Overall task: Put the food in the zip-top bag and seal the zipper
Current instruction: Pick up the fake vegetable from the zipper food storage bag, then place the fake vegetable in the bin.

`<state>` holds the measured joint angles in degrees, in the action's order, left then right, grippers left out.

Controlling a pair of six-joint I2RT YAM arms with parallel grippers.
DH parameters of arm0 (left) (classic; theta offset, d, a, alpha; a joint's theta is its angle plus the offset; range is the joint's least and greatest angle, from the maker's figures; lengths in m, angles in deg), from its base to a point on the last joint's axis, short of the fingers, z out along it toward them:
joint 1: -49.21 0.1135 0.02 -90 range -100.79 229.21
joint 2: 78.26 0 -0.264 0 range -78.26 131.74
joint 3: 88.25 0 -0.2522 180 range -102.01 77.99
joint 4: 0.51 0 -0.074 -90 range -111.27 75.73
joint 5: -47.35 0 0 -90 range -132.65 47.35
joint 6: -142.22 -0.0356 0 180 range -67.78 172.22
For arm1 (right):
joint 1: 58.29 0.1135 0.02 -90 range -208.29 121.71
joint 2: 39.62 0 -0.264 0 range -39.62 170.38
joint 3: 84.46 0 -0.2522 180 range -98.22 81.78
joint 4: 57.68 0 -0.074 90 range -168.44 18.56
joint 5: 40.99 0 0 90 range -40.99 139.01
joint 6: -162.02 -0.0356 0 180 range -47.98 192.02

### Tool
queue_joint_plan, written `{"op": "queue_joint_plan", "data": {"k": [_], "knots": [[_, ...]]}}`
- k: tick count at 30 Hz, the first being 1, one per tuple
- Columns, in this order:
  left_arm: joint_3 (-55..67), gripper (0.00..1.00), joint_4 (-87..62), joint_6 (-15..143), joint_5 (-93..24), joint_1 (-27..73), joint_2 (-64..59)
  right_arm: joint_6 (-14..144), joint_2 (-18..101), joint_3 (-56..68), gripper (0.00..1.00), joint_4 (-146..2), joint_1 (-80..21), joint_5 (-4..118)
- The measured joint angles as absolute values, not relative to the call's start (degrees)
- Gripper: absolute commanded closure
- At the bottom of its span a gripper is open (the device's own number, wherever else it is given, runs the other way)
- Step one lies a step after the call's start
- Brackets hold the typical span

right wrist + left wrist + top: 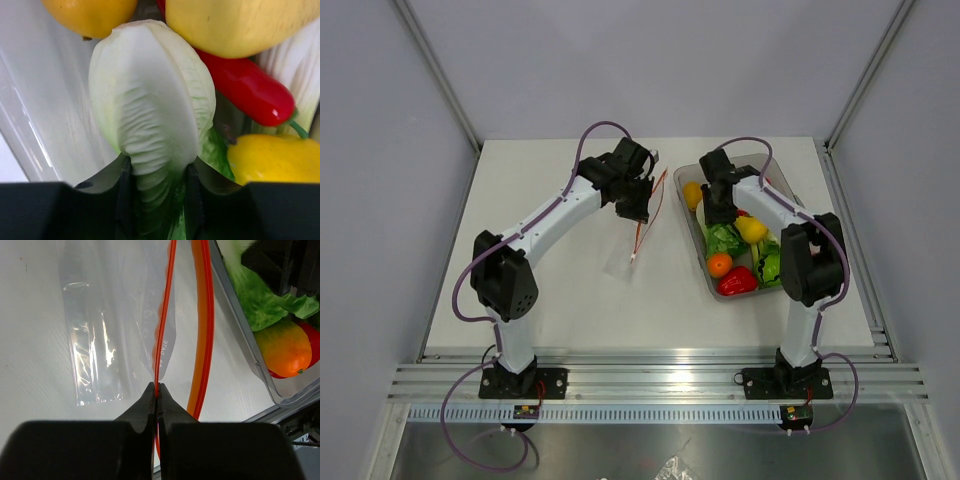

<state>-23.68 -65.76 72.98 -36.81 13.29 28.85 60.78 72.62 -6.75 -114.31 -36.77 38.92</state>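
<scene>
Grey translucent tub [252,352], smooth-walled, right of left gripper [156,387] jaws. Zip-top bag [100,340], thin clear crinkled film, ahead and left of same jaws. Toy cabbage [150,95], glossy, ribbed, white-green: middle clamped between right gripper [157,175] jaws. Zipper [165,320], narrow red-orange strip: pinched flat in closed left jaws.

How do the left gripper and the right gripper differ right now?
The left gripper is pinched fully shut on the thin red-orange zipper strip of the clear plastic bag; the right gripper is shut wider on the middle of the pale green-and-white toy cabbage. The left gripper is outside the grey translucent tub, the right gripper inside it. Both grip something.
</scene>
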Motion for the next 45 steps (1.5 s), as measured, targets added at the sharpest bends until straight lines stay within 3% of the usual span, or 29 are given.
{"op": "queue_joint_plan", "data": {"k": [13,20,30,35,39,45], "knots": [[-30.1,1.0,-65.69,73.44,-35.98,8.83,30.7,57.41,45.87,-3.03,0.76,-114.88,-36.77,37.43],[-30.41,1.0,-65.06,73.7,-34.47,6.86,33.31,56.27,38.15,-3.21,0.75,-118.4,-36.82,40.32],[-25.06,1.0,-58.46,74.14,-34.34,6.97,32.54,51.86,32.08,-2.53,0.74,-117.81,-36.84,62.07],[-23.2,1.0,-57.39,74.22,-34.56,6.97,31.78,49.85,30.26,-1.96,0.7,-118.07,-37.19,61.41],[-23.2,1.0,-57.39,74.22,-35.56,6.97,31.56,48.23,30.46,1.19,0.7,-116.92,-42.94,61.74],[-22.59,1.0,-56.95,74.24,-36.11,7.04,31.05,40.41,35.79,17.34,0.69,-107.82,-55.24,68.84]]}}
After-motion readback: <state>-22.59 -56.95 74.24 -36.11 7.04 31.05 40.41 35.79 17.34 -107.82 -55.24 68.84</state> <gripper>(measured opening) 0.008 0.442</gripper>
